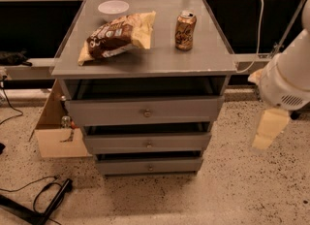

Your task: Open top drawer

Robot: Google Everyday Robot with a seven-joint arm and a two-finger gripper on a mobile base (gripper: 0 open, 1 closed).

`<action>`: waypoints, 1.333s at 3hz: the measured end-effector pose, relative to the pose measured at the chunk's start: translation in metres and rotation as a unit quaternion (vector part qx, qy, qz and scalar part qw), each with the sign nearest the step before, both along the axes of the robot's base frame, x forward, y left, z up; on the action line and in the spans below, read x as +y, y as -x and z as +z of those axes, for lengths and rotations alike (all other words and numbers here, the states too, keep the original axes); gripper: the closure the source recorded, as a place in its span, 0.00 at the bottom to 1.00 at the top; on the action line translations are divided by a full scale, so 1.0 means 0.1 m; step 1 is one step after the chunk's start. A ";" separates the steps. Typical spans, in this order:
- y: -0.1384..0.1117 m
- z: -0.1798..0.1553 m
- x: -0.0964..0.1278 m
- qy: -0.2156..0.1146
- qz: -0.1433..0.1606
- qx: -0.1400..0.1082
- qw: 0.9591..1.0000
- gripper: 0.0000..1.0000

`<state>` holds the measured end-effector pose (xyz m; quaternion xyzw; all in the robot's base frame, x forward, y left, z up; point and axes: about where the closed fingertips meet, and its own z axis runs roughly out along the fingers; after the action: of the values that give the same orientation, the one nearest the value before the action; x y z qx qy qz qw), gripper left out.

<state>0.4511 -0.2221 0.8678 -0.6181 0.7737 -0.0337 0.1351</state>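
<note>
Drawer place: wide grey flat-fronted top drawer (pixel 111 111) is found directly beneath the grey cabinet top (pixel 160 56), above two narrower grey drawers (pixel 121 144).
Step advice: small round metal knob (pixel 147 113) is best pinched squarely and drawn straight outward.
Arm pose: cream-coloured gripper (pixel 268 128) is hung low, right of the cabinet, well apart.
Gripper state: fully open.

no print reads clearly on the chip bag (pixel 116 37) or the can (pixel 185 30); the end effector (pixel 268 129) hangs at four o'clock of the tabletop (pixel 203 59).
</note>
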 end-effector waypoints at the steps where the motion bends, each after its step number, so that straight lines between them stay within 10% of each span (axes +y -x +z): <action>1: -0.17 -0.77 0.04 0.016 0.023 0.010 1.000 0.00; 4: -0.74 -1.89 0.30 0.052 0.106 0.012 0.993 0.00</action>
<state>0.5250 -0.1923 0.6789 -0.7031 0.7027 -0.0517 0.0960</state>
